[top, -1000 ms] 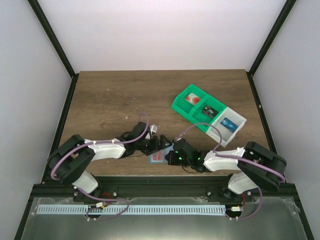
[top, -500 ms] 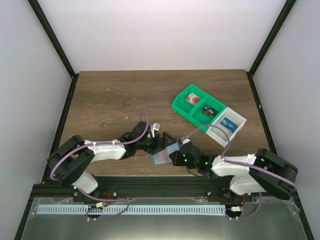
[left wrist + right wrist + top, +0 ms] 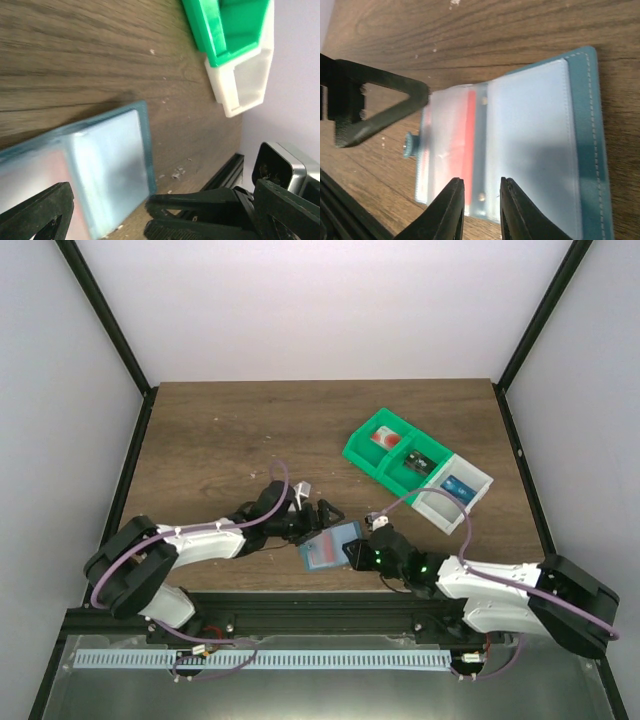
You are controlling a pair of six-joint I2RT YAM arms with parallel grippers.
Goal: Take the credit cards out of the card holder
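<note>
Holder lies open on the desk between both tools, with a card in its left leaf, nearer the wide-open left tool. Right tool is narrowly parted over the hinge, possibly pinching; I cannot tell.

The teal-blue card holder lies open and flat on the bench, at lower centre of the overhead view, its two pale, clear-pocketed halves facing up. In the right wrist view a red-marked card sits inside the left-hand pocket, blurred through the plastic.
</note>
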